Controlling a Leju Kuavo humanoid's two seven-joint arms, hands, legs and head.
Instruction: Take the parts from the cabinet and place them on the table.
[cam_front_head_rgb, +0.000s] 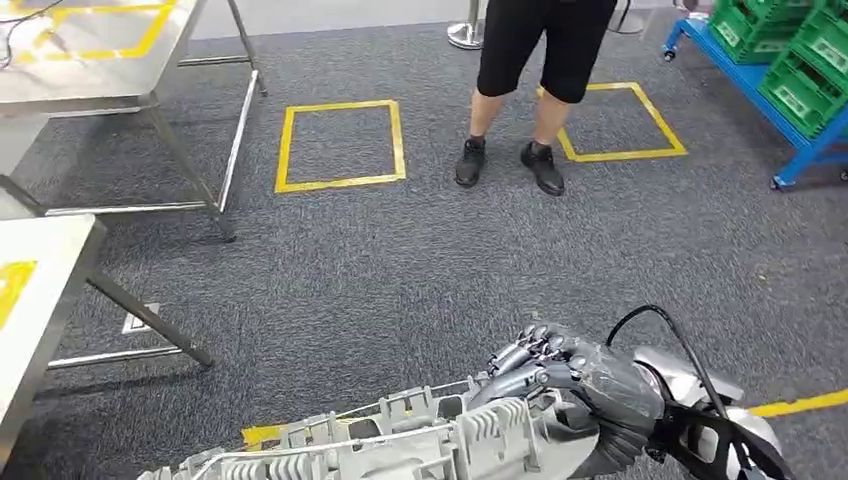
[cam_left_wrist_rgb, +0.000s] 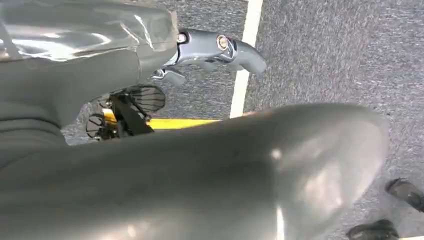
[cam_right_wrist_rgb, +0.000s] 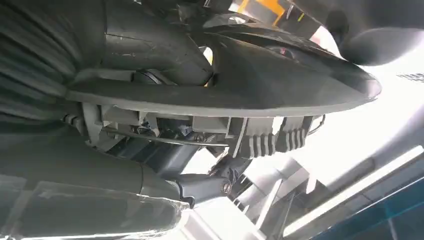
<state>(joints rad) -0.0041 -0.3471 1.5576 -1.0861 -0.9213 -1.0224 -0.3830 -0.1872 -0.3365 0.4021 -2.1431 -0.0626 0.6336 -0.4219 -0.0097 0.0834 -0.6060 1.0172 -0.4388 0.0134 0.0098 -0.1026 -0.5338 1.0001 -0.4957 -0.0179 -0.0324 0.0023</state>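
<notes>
Item: ribbed grey part (cam_front_head_rgb: 400, 445), gripped by right hand (cam_front_head_rgb: 560, 385); left hand's state cannot be told; carry level toward left bench (cam_front_head_rgb: 40, 300).

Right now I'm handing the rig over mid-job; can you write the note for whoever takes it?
Right robot hand: grips one end of the grey ribbed part, carried low in front of the body.
Left robot hand: pressed against the part's smooth dark face; whether it grips cannot be told.
Tables: a metal table near left, another further back left.
A person stands ahead on the carpet; the blue rack with green crates is at far right.
Done: part is out and in hand.
Left: reach a table and set it down.
</notes>
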